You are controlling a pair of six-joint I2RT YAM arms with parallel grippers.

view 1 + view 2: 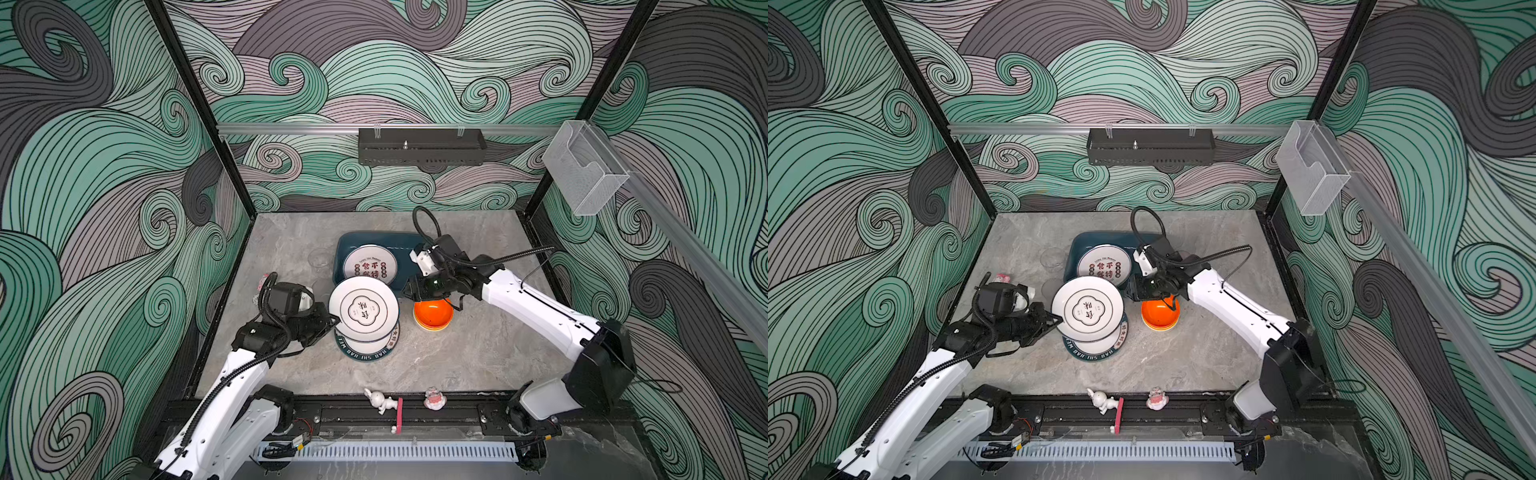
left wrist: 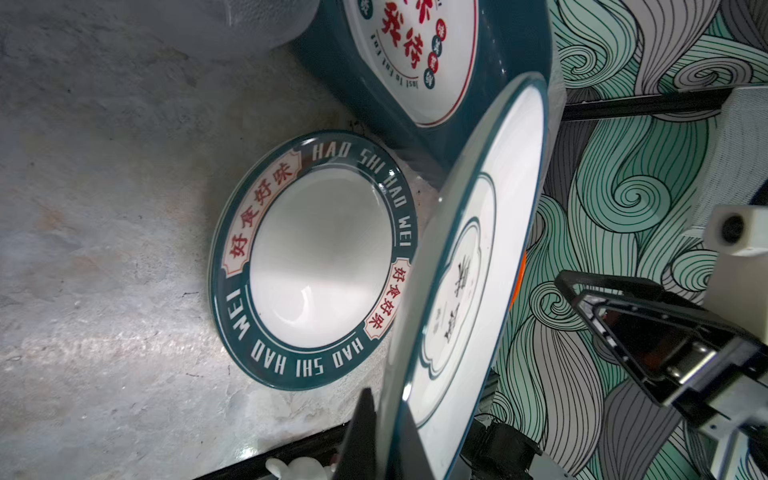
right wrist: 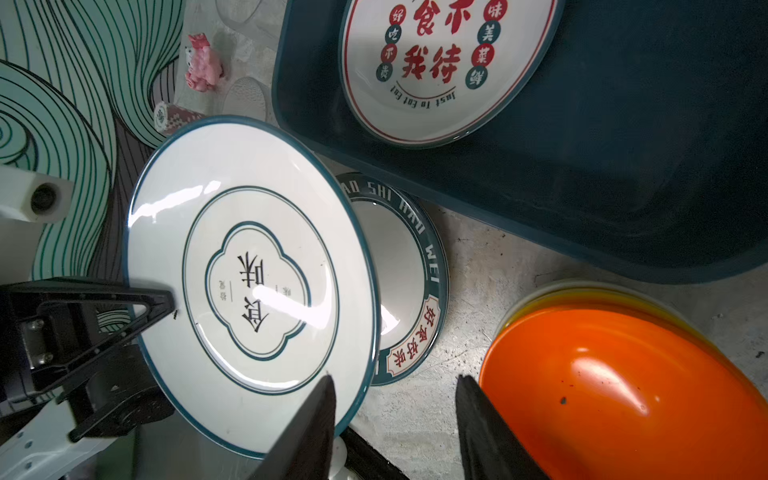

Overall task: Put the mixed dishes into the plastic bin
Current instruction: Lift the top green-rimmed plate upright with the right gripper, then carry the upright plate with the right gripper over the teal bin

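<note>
My left gripper is shut on the rim of a white plate with a thin teal rim. It holds the plate tilted above a green-rimmed plate that lies on the table. My right gripper stands open beside the held plate's far rim. One finger overlaps that rim in the right wrist view, and bare table shows in the gap. A stack of bowls with an orange bowl on top sits under this gripper. The teal plastic bin holds a red-lettered plate.
Clear glasses stand left of the bin, with a pink figurine near them. A white rabbit figurine and a pink one sit on the front rail. A black tray and a clear box hang on the walls.
</note>
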